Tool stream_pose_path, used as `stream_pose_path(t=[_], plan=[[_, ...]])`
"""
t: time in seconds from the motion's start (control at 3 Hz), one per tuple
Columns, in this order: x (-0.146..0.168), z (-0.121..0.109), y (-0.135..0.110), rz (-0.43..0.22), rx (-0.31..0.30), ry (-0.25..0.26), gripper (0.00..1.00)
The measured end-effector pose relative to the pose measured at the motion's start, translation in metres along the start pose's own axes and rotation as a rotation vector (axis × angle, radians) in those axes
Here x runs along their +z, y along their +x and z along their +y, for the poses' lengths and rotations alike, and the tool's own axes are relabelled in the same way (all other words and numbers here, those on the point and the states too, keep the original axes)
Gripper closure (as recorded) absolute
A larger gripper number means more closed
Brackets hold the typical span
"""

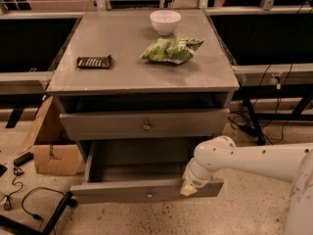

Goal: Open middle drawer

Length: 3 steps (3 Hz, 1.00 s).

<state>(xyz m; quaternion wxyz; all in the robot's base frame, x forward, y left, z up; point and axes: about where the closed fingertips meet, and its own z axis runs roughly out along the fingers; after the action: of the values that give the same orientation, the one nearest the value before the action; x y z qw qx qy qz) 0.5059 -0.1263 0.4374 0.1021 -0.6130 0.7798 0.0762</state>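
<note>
Camera view, the only one, looks down on a grey cabinet from the front. The middle drawer stands pulled well out, its flat front low in the frame and its shallow inside open to view. Judged from that, the task looks nearly or wholly done.

The gripper sits at the right end of that front, against its upper edge, at the tip of the white arm that reaches in from the right. It is most likely there because the front is what a pull acts on, though it is off to the side of the small knob rather than on it. Whether the gripper is clenched on the drawer's edge or released cannot be told, as the arm's end covers it.

Above, the uppermost drawer is partly open, with its own knob at centre. The lowest drawer is hidden beneath the open one.

Counted, two drawer fronts show, each with one knob. Three things lie on the cabinet's top, well apart and back from the front edge, so none hinders the drawer: one white bowl, one crumpled green bag and one dark bar. On the floor to the left stands one cardboard box, beside the cabinet and out of the drawer's path, with a black cable looping in front of it. There is one arm and one gripper.
</note>
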Motion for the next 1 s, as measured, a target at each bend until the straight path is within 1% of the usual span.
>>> stream_pose_path(t=[0.33, 0.67, 1.0], plan=[[0.0, 0.0, 0.0, 0.0, 0.0, 0.0, 0.01], [0.0, 0.0, 0.0, 0.0, 0.0, 0.0, 0.0], [0.012, 0.007, 0.006, 0.006, 0.01, -0.024, 0.0]])
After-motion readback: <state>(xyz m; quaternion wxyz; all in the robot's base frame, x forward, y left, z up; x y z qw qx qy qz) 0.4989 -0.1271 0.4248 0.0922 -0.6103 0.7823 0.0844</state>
